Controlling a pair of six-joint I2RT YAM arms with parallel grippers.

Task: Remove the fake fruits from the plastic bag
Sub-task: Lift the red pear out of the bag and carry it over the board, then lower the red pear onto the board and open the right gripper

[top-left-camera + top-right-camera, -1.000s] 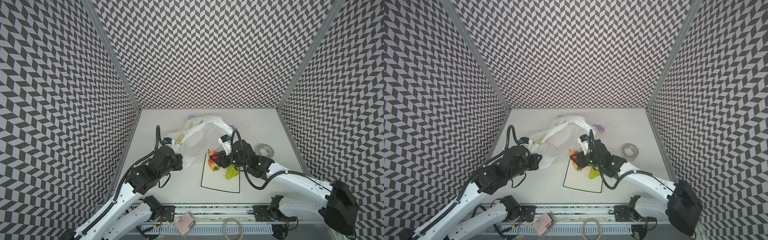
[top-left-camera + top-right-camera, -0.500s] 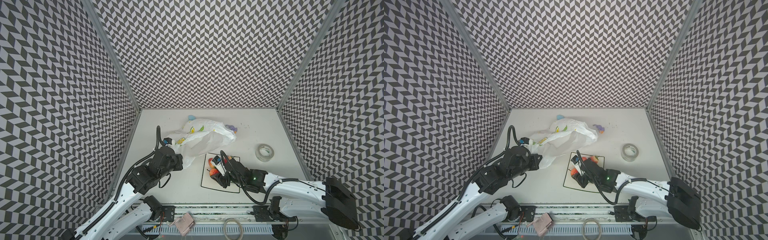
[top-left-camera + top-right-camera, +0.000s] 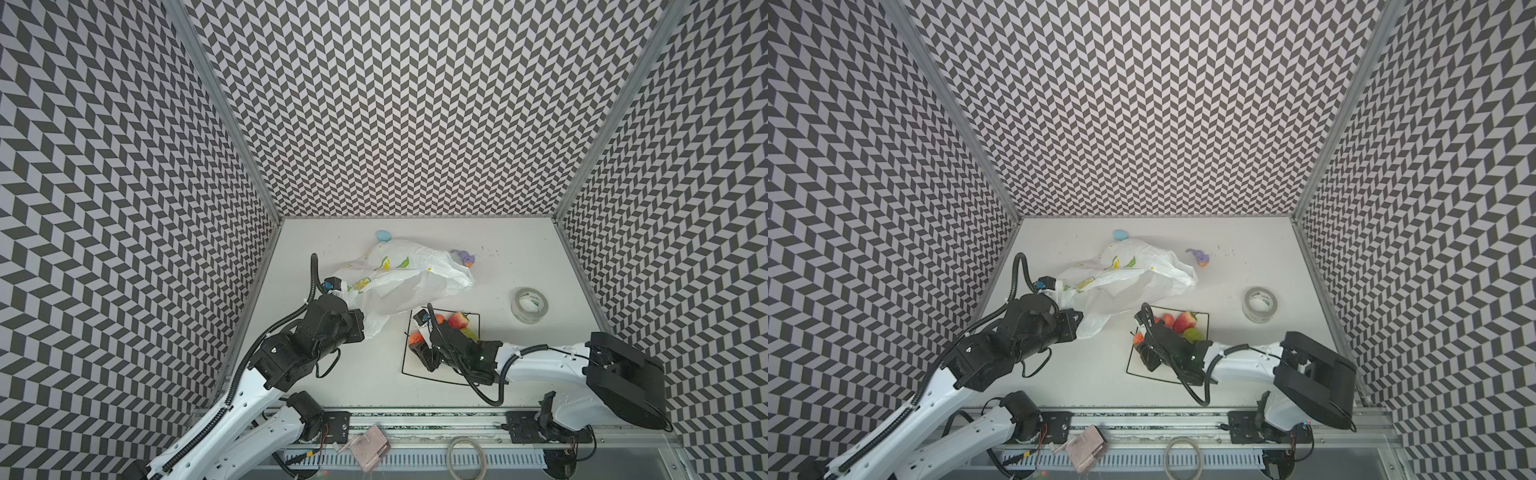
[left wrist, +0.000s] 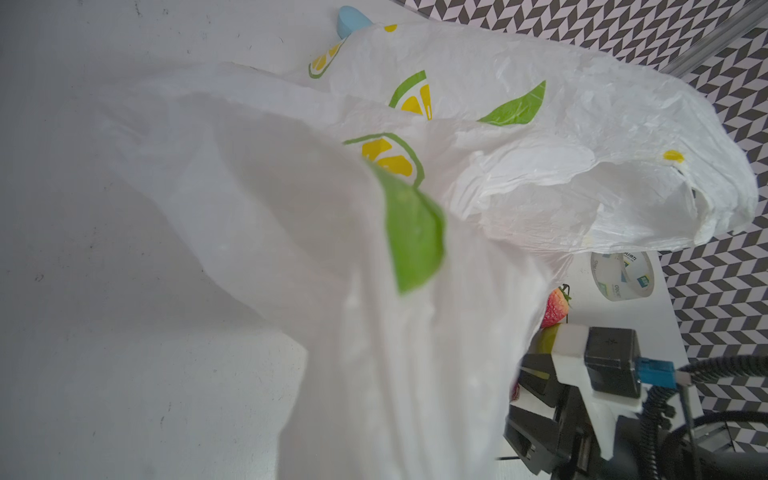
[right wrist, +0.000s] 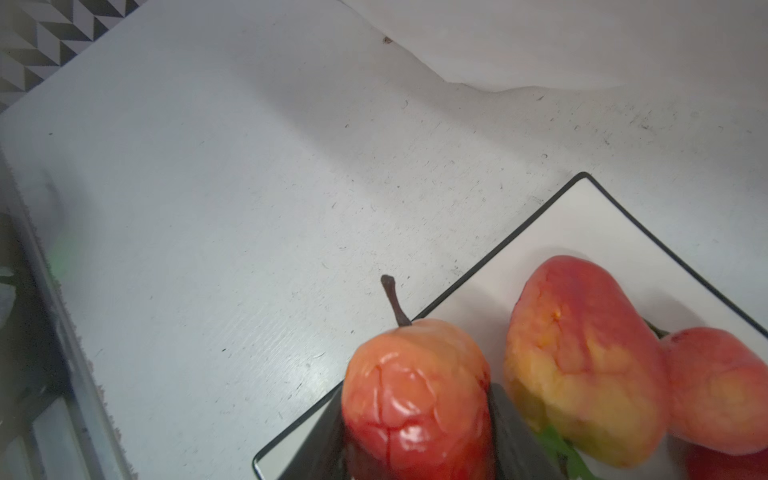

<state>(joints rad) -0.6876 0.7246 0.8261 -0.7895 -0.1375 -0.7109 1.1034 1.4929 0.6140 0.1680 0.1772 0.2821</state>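
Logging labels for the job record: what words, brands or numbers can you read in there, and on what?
On the tape roll: print with small blue-green marks inside the core, too blurred to read.
On the bag: only pictures of lemon slices and leaves, no words.
No other text can be read.

In a top view, the plastic bag (image 3: 1129, 282) is lying crumpled on the table (image 3: 1246, 257), and its near edge is running into the left claw (image 3: 1077, 322), which is gripping it. The right claw (image 3: 1142, 348) is hanging low over the near-left part of the black-rimmed plate (image 3: 1130, 361), with an orange-red fruit (image 3: 1138, 338) showing at its tip. A strawberry (image 3: 1185, 321), a small orange fruit (image 3: 1168, 319) and a yellow-green fruit (image 3: 1194, 334) are sitting together on the plate's far side. A blue egg (image 3: 1120, 235) is lying just beside the bag's far edge. A purple figure (image 3: 1200, 257) and a tape roll (image 3: 1260, 304) are lying apart toward the right.
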